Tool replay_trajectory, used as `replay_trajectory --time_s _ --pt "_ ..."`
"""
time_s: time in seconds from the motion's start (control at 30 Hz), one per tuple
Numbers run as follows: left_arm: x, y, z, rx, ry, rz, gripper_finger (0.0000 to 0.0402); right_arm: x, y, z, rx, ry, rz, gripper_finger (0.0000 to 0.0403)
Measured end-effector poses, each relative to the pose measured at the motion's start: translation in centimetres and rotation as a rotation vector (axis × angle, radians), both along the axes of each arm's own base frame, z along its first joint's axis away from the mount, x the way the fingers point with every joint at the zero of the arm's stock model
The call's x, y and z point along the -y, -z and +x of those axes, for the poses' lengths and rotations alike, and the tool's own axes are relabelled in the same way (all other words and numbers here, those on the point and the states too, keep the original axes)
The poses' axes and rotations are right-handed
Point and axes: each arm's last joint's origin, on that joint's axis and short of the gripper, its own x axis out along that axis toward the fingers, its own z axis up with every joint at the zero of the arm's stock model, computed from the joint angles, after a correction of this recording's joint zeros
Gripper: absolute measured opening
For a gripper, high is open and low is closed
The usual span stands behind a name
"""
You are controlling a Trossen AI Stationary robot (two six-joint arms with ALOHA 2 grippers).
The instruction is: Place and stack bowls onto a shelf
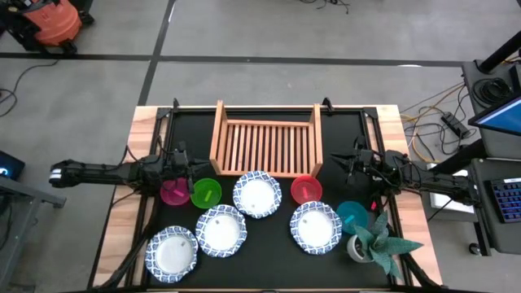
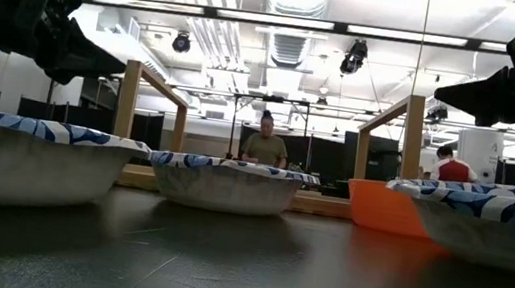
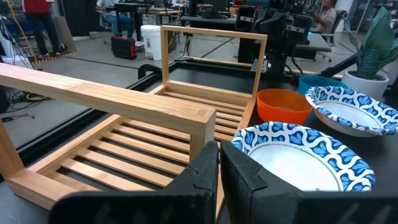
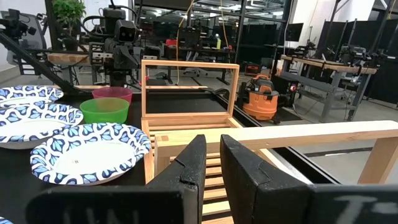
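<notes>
The wooden shelf [image 1: 264,149] stands by its slatted base at the table's far middle. Three white blue-rimmed bowls [image 1: 257,194] [image 1: 221,230] [image 1: 172,253] sit in front of it, and another [image 1: 315,226] sits to the right. The pink bowl [image 1: 173,191] and green bowl [image 1: 207,193] sit by the shelf's left near corner. The red bowl [image 1: 306,190] and teal bowl [image 1: 352,216] sit by its right near corner. My left gripper [image 1: 189,169] [image 3: 219,168] hovers shut above the pink and green bowls. My right gripper [image 1: 346,165] [image 4: 212,168] hovers shut just right of the shelf. Neither holds anything.
A small pot with a spiky teal-green plant [image 1: 374,240] stands at the table's right near corner, beside the teal bowl. The shelf's two raised side rails [image 2: 128,96] [image 2: 410,135] stand tall on either side of the slats. People sit in the room beyond the table.
</notes>
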Motion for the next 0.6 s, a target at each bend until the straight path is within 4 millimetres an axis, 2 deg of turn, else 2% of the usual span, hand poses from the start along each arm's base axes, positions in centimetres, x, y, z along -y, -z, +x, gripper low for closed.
replay_trajectory --time_s 0.2,0.37,0.6 --pt "0.0 -0.2 0.0 0.031 -0.005 -0.042 0.0000 0.0 -0.1 0.0 0.006 0.001 0.004 0.0038" --pt "0.0 -1.4 0.1 0.226 -0.016 -0.250 0.0000 0.0 -0.7 0.0 0.090 0.001 0.043 0.0038" --pt "0.0 -3.4 -0.1 0.440 0.012 -0.242 0.0000 0.0 -2.3 -0.3 0.244 -0.006 0.033 0.0038"
